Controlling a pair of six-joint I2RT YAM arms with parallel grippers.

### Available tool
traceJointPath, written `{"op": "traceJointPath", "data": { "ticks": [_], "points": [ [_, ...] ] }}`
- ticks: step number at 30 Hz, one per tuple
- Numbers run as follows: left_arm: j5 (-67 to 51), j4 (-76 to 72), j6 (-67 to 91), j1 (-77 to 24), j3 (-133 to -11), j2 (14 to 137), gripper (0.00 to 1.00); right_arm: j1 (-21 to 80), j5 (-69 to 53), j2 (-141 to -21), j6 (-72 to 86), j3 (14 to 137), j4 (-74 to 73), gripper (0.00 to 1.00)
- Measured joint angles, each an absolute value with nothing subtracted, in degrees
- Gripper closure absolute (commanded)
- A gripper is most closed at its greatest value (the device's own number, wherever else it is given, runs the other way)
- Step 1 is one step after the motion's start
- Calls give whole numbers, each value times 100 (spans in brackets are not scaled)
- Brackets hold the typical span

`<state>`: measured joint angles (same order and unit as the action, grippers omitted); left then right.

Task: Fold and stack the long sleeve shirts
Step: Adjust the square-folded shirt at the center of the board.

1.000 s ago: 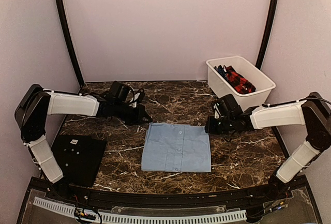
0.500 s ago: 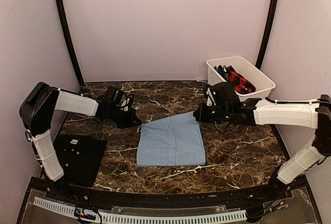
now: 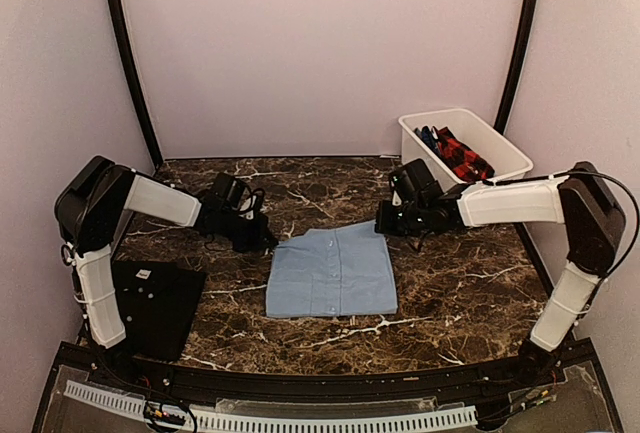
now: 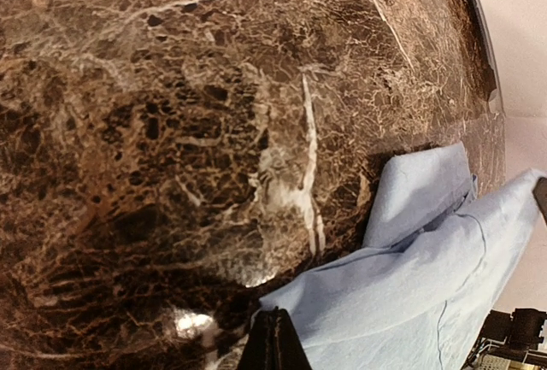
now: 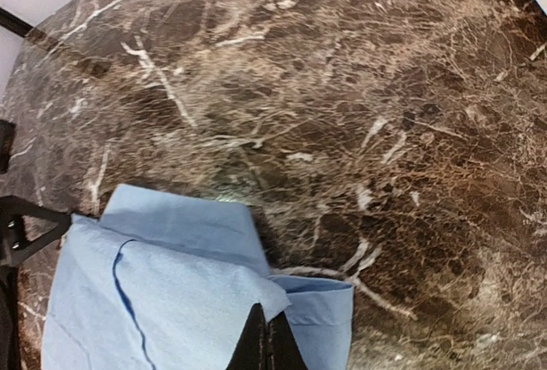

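Light-blue shirt [image 3: 332,273] lies folded mid-table. Left gripper [image 3: 268,241], fingers closed, pinches its far left corner; right gripper [image 3: 383,223], also closed, pinches the far right corner. Dark shirt [image 3: 150,303] lies near left; checked shirt [image 3: 462,156] lies in the far-right bin [image 3: 510,168].

Top view: soft, even overhead light is filling the booth, and the frame is looking slightly grainy.
Glare: small white reflections are shining on the polished marble table [image 4: 154,148] in both wrist views.
Shadows: the light-blue shirt [image 5: 171,302] is casting a dark shadow beside its lifted edge.
Distortion: wrist-view edges are bending, fisheye-like.
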<state>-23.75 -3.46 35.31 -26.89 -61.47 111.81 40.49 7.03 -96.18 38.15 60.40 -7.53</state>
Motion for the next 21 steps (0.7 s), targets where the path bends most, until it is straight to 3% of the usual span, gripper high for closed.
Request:
{"op": "traceJointPath", "data": {
  "ticks": [8, 15, 21],
  "points": [
    [-2440, -370, 3483, -2718, -6239, 11181, 99, 3581, 416, -10803, 3712, 6219, -617, 100],
    [-2075, 5, 3299, -2711, -6490, 11157, 65, 3514, 390, -10956, 3669, 6394, -646, 100],
    [-1476, 449, 3256, -2735, -6431, 10530, 61, 3492, 405, -10956, 3658, 6425, -694, 100]
  ]
}}
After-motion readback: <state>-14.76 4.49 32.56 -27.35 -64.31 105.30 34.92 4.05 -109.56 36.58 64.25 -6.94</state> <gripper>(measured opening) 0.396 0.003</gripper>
